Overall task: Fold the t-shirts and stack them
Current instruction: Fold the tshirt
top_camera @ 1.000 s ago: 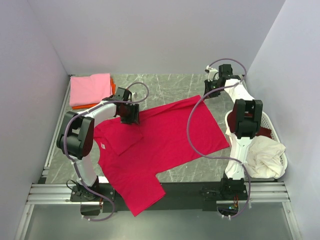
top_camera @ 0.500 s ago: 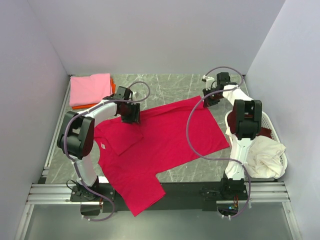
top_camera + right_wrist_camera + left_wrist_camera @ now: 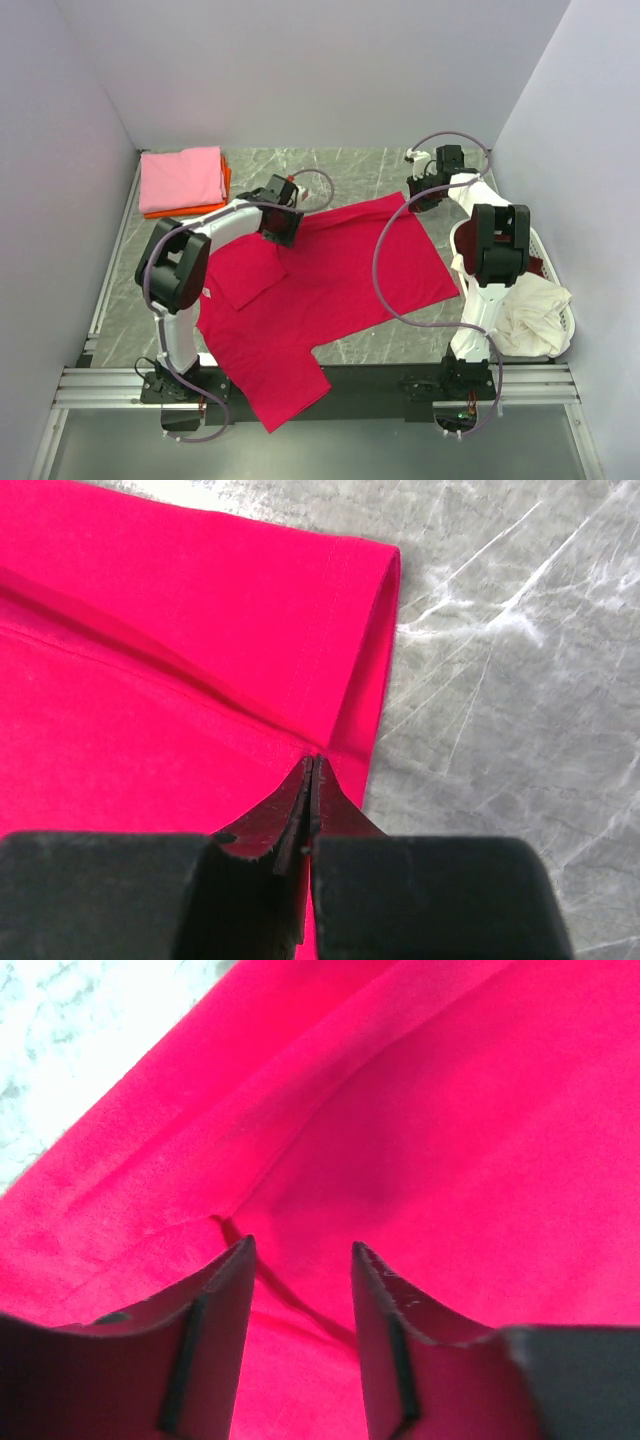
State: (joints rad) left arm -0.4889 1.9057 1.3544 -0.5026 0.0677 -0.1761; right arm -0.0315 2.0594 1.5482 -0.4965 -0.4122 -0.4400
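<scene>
A crimson red t-shirt [image 3: 330,280] lies spread on the grey table, one sleeve hanging over the near edge and the other folded in at the left. My left gripper [image 3: 284,228] hovers open over the shirt's far edge; in the left wrist view the gripper [image 3: 300,1255] straddles a small crease in the red fabric [image 3: 450,1110]. My right gripper [image 3: 416,196] is shut on the shirt's far right corner; in the right wrist view the gripper [image 3: 312,762] pinches the fabric [image 3: 150,680] beside the stitched hem.
A folded pink shirt [image 3: 180,177] lies on an orange one [image 3: 185,211] at the far left corner. A white oval basket [image 3: 570,325] at the right holds a cream shirt [image 3: 525,312] and a maroon one [image 3: 532,268]. Walls close in on three sides.
My left gripper has moved right along the shirt's far edge. My right gripper has shifted slightly with the corner in it.
</scene>
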